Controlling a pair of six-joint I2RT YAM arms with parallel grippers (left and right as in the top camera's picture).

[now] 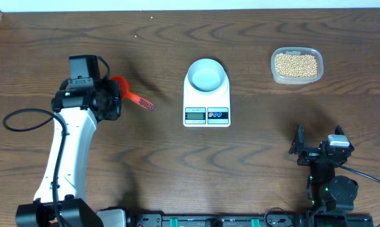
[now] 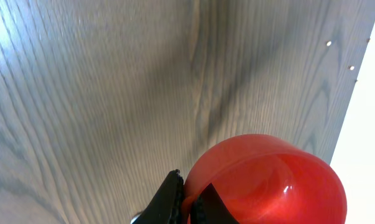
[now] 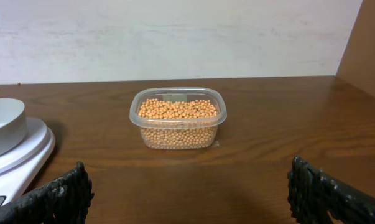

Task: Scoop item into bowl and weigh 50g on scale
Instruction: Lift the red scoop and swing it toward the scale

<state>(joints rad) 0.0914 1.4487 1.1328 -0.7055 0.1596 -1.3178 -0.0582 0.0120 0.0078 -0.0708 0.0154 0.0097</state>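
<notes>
Red scoop (image 2: 262, 180) shows in the lower right of our left wrist view, its rim pinched between the nearly closed fingers of our left gripper (image 2: 190, 185). Our right gripper (image 3: 187, 186) rests spread wide, holding nothing, facing the soybeans (image 3: 175, 111) in their clear tub (image 3: 133, 118). The bowl (image 1: 207, 74) sits on the scale (image 1: 196, 101).

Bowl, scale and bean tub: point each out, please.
bowl (image 1: 207, 74), overhead view, bare inner floor.
scale (image 1: 207, 99), overhead view, white top between bowl and display.
clear tub (image 3: 178, 137), right wrist view, front wall.
</notes>
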